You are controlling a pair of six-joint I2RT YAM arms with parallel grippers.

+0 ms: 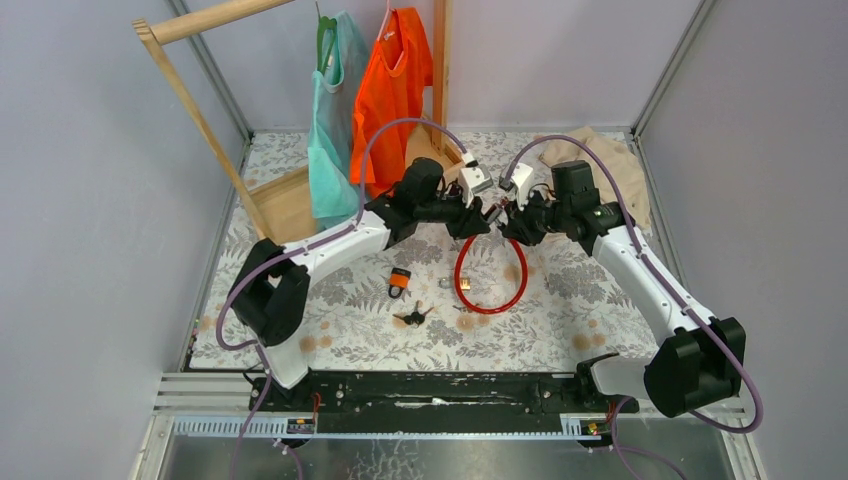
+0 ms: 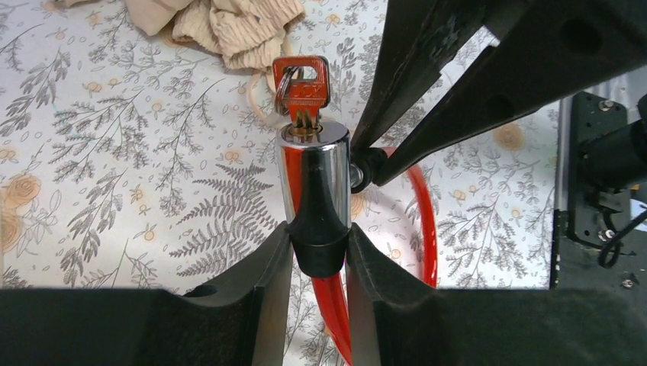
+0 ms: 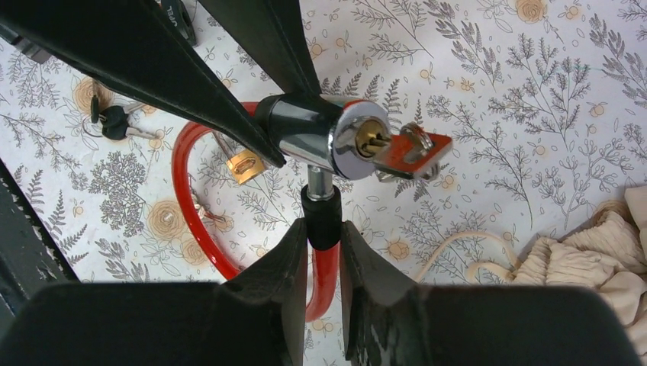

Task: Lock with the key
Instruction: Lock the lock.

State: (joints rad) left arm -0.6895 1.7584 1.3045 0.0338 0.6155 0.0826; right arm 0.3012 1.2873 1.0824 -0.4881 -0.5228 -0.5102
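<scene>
Clamping lock barrel, left gripper; cable end, right gripper.

Floral-print table with orange-black padlock, black keys, beige cloth, perhaps a brass padlock.

Blade of the key hidden in the lock cylinder — beige cloth cut off at top.
</scene>
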